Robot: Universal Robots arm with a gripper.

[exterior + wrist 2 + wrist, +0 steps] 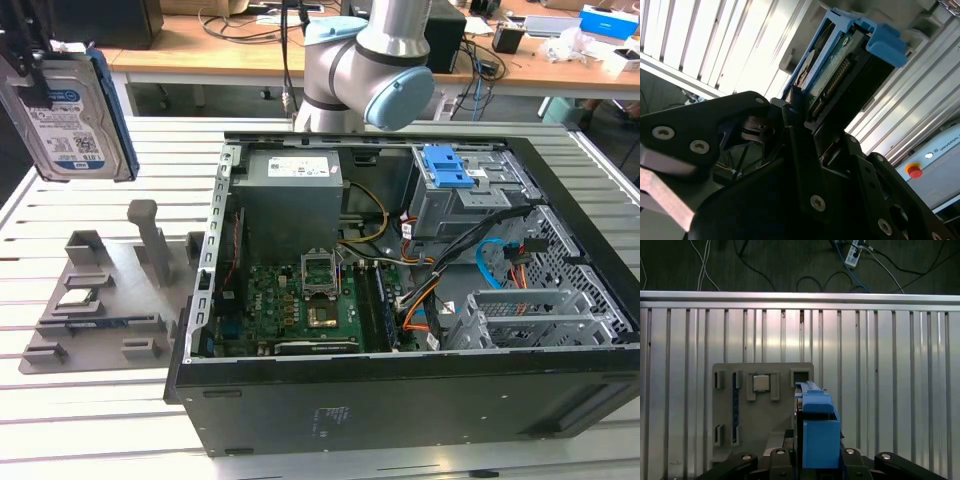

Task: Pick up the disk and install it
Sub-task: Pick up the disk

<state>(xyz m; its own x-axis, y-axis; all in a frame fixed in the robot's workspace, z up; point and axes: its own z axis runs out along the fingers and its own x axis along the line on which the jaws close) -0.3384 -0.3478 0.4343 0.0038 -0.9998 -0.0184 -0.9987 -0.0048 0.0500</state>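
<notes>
Black pincer (30, 62): closed on the upper end of the disk (68, 118), high at the exterior view's left; in the second wrist view its dark fingers (800, 145) clamp both flat faces.
Disk, position: held in the air, clear of the tabletop (90, 420), above and just behind the grey fixture (110, 290), outside the computer case (400, 400).
Disk, long axis: close to vertical, leaning a little, with the free end hanging down.
Disk, facing: the white-and-blue label turns towards the exterior view; the blue caddy runs down the edge on that view's right.
Disk, from the wrist: in the first wrist view it shows end-on (817, 435), blue caddy end pointing away from the pincer towards the fixture (740, 410); in the second wrist view (840, 65) a row of connector contacts shows along one edge.
Grey fixture: flat on the slatted tabletop, carrying a small square chip (77, 298), which lies just beside the disk's line in the first wrist view (761, 383).
Computer case: open, to the exterior view's right of the fixture, with a blue latch (447, 168) on the grey drive cage (470, 200).
Arm (370, 60): behind the case.
</notes>
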